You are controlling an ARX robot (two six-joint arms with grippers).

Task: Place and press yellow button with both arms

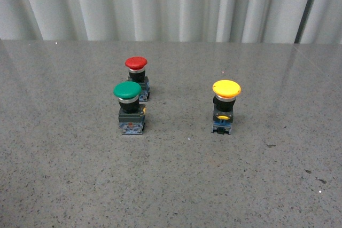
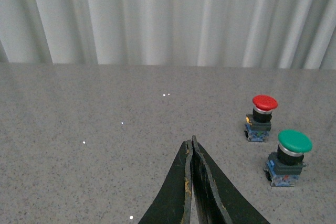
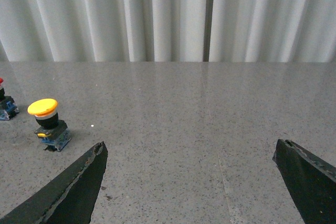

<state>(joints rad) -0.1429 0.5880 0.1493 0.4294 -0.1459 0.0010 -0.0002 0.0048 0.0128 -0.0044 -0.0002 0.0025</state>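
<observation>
the front view shows only a bit of the left arm at its lower left corner, and the grey speckled tabletop with three push-buttons standing upright on it and a pale pleated curtain behind its far edge. the yellow button stands right of centre on its black and blue base, a yellow tab showing at its front, well apart from the other two. the green button stands left of centre, and the red button stands just behind it, a little further away; from this angle the green cap overlaps the red one's base, so a gap cannot be judged here. the left wrist view settles that: the red and green buttons stand near each other with bare tabletop between them. that view does not take in the yellow button, but it shows the left claw, its two black fingers pressed together to a point, holding nothing, above bare tabletop and off to the side of the two buttons. the right wrist view shows the right claw spread wide, one dark finger at each lower corner, empty, with open tabletop between them. the yellow button appears there beyond one finger, outside the gap and untouched, and only a sliver of the red button shows at the frame's edge.
</observation>
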